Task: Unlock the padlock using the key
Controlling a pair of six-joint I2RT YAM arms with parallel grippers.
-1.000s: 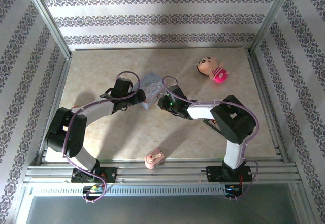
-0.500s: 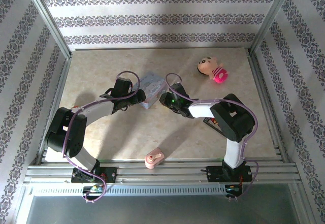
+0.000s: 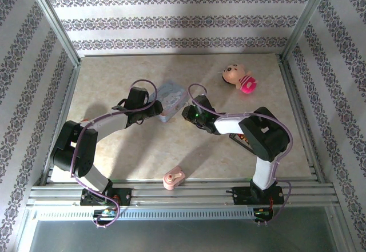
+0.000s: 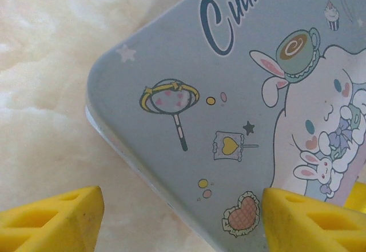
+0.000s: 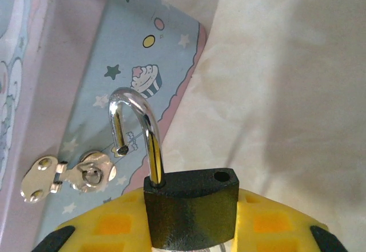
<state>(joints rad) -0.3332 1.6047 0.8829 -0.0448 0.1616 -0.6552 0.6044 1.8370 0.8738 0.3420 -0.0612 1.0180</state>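
Left gripper (image 3: 156,111): fingers (image 4: 54,220) apart, straddling the tin's near corner and not pinching it.
Tin (image 4: 229,120): mid-table, lid up, sitting between the two arms.
Hasp (image 5: 86,172): on the tin's side wall, just beside the shackle's free tip. I can't tell whether they touch.
Padlock (image 5: 191,209): at the tin's right side by the hasp, its black body clamped in the right gripper (image 3: 189,115), pads tight on both flanks.
Shackle (image 5: 137,106): sprung open, one leg seated in the body, the other out, its socket bare.
Handling: small, rigid metal, probably light. The smooth sides could slip or twist under a turning load.
Hold: take it by the flat body, as here, and leave the shackle free.
Axis: the long axis runs body to shackle, with the loop pointing away from the right gripper, toward the tin.
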